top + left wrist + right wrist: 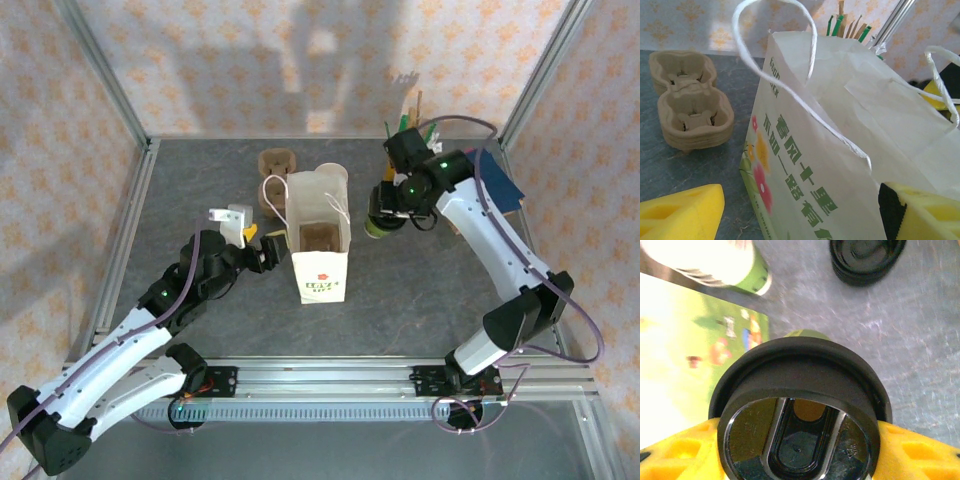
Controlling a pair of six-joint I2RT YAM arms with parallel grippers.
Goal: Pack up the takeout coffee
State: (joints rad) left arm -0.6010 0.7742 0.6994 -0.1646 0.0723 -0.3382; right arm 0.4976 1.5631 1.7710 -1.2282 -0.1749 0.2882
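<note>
Orange-patterned walls are closing in a dark grey table [200, 320], where a white paper bag [320, 272] is standing upright with its mouth gaping upward. At its right, the right tool [386, 212] is pinching the takeout coffee [378, 228] just under its black lid [800, 425], with yellow fingers [920, 455] pressing on either side and the cup pointing straight up. Whether its base is clearing the table I cannot tell.

One relation is deciding the coming move: the bag's mouth is lying just left of the cup. The carry is therefore looking like a short leftward travel over the rim, then a lowering along the cup's vertical axis. The left tool [262, 252] is sitting spread wide at the bag's left side, farther from the cup.
</note>
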